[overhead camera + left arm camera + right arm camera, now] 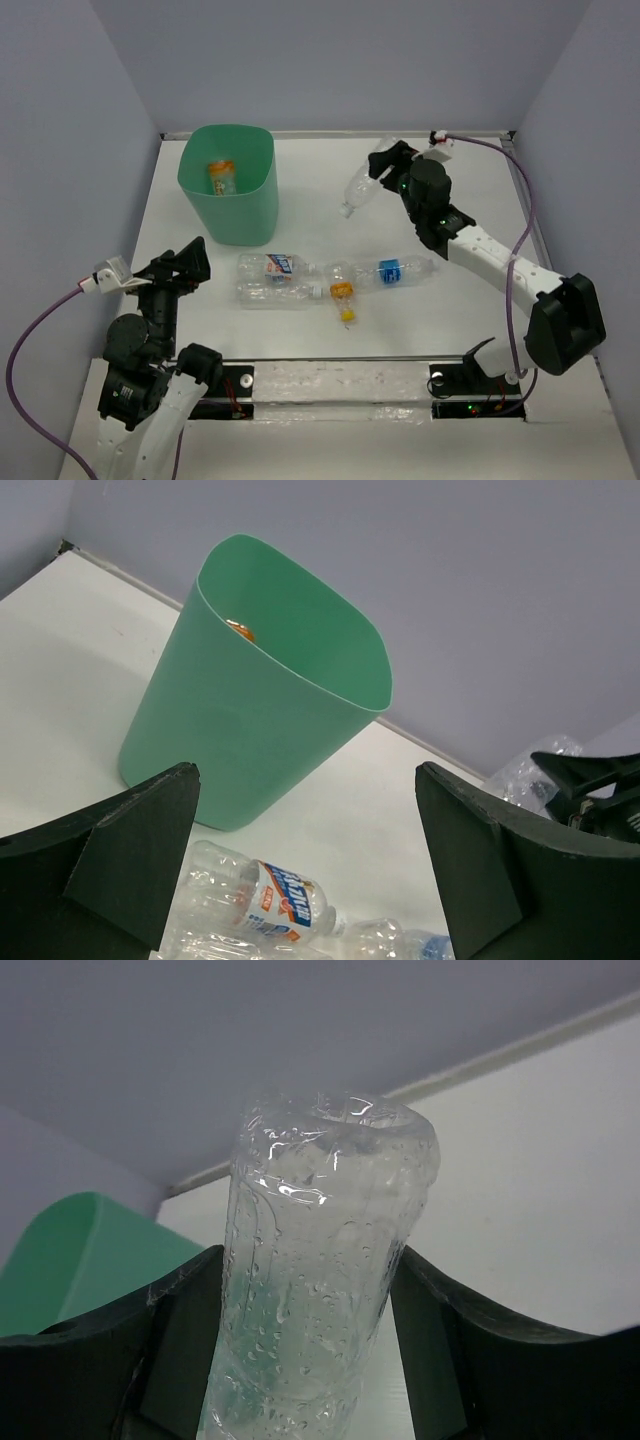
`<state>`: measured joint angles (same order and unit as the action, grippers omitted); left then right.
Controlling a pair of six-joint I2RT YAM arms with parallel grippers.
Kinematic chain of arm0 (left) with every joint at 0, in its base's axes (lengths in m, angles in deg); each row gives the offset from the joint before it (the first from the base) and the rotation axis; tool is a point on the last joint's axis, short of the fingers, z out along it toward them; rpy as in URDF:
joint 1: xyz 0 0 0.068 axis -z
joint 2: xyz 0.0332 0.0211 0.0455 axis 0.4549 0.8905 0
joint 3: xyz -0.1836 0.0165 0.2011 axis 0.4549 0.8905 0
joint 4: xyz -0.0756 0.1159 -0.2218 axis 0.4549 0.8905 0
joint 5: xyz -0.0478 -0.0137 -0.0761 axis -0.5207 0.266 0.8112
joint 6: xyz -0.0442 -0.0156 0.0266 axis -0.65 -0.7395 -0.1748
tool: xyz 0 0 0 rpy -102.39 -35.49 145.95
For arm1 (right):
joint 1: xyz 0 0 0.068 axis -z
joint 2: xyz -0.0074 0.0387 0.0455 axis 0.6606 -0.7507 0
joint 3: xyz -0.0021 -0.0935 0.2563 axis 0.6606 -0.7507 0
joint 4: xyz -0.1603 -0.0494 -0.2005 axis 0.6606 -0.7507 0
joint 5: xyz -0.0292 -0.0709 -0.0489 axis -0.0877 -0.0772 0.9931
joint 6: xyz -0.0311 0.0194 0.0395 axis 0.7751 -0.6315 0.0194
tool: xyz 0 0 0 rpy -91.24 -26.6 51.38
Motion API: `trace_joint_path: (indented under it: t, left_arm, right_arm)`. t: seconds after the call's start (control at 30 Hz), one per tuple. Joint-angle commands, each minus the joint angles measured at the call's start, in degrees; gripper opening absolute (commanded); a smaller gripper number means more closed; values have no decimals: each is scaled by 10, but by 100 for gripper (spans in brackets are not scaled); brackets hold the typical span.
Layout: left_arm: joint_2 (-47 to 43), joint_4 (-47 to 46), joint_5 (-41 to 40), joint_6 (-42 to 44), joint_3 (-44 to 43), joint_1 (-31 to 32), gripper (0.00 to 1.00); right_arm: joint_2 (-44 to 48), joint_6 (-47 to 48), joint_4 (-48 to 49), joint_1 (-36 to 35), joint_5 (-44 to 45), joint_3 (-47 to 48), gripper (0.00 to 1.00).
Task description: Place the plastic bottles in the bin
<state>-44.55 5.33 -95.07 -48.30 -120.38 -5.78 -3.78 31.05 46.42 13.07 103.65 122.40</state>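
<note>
The right pincer is closed on a clear bottle, its two dark fingers pressed against either side of the crinkled body; the bottle's end stands out past the fingertips. From above, this held bottle slants down out of the pincer over the far part of the table, and it appears to be lifted off the surface, though I cannot be sure of that

The bin stands to the left of this pincer, well apart from it, so the held bottle is not yet over the opening. In the right wrist view only a green corner of the bin shows at the left edge

The left pincer is wide and holds nothing. It sits near the front of the bin, and its view looks between the spread fingers straight at the green wall

As to progress: one bottle with an orange label lies inside the bin, so a start has been made. One is in hand. A cluster of bottles on the table lies between the two arms, just in front of the bin; at least three, the exact count unclear because they overlap. I judge the task under half done
</note>
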Motion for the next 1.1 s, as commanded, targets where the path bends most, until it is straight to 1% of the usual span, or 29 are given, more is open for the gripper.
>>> trace_joint_path:
  t: [0.0,0.03,0.07,0.13,0.17,0.2,0.27,0.3,0.33,0.37,0.43,0.47,0.5,0.53,0.57,0.63,0.67,0.73,0.77,0.9,0.93,0.97,1.0,1.03,1.07]
  left_arm:
    - [0,-18,-21,0,0,0,99]
    - [-2,-16,-25,-1,-1,0,99]
    - [-2,-15,-29,-5,0,0,99]
    - [-2,-14,-32,-6,0,1,99]
    - [-3,-14,-36,-6,0,0,99]
    - [-6,-12,-40,-6,-2,0,99]
    - [-9,-8,-49,-8,-3,0,99]
    - [-11,-8,-49,-8,-2,0,99]
    - [-12,-9,-47,-8,-1,0,99]
    - [-12,-11,-42,-8,-1,1,99]
    - [-12,-12,-40,-6,-1,1,99]
    - [-11,-13,-40,-6,-1,3,99]
    - [-12,-13,-41,-6,-1,3,99]
    - [-12,-12,-42,-6,0,4,99]
    - [-12,-12,-42,-5,-1,6,99]
    - [-13,-12,-42,-5,0,7,99]
    - [-12,-12,-42,-5,-1,9,99]
    - [-12,-13,-43,-4,0,10,99]
    - [-11,-13,-42,-4,-1,10,99]
    - [-9,-14,-38,-3,-1,10,99]
    - [-7,-14,-38,-3,0,9,99]
    - [-8,-14,-39,-3,-1,9,99]
    - [-7,-14,-39,-3,0,6,99]
    - [-6,-14,-39,-3,0,5,99]
    - [-5,-14,-38,-4,-1,4,99]
  right_arm:
    - [-26,126,129,-82,-2,104,61]
    - [-38,144,145,-94,-9,129,61]
    - [-53,184,161,-107,-20,177,61]
    - [-110,243,195,-139,-28,233,61]
    - [-132,257,199,-148,-46,297,61]
    - [-174,269,203,-163,-57,328,62]
    - [-216,303,216,-176,-78,383,63]
    - [-237,314,227,-181,-83,436,63]
    - [-258,319,225,-188,-87,465,63]
    - [-299,323,208,-188,-100,524,63]
    - [-342,327,190,-195,-110,586,63]
    - [-390,339,179,-200,-119,618,63]
    - [-415,346,137,-200,-130,691,64]
    - [-440,353,112,-200,-140,725,66]
    - [-481,367,83,-208,-152,750,74]
    - [-507,383,58,-224,-183,793,86]
    - [-517,390,41,-224,-190,799,90]
    - [-513,402,38,-230,-196,792,99]
    - [-505,401,32,-230,-202,788,100]
    - [-474,412,-1,-230,-214,771,100]
    - [-446,412,-5,-230,-216,758,100]
    - [-427,412,-6,-230,-217,738,100]
    - [-404,411,-5,-230,-219,682,99]
    - [-356,410,-5,-230,-218,649,95]
    - [-328,410,-4,-230,-221,611,92]
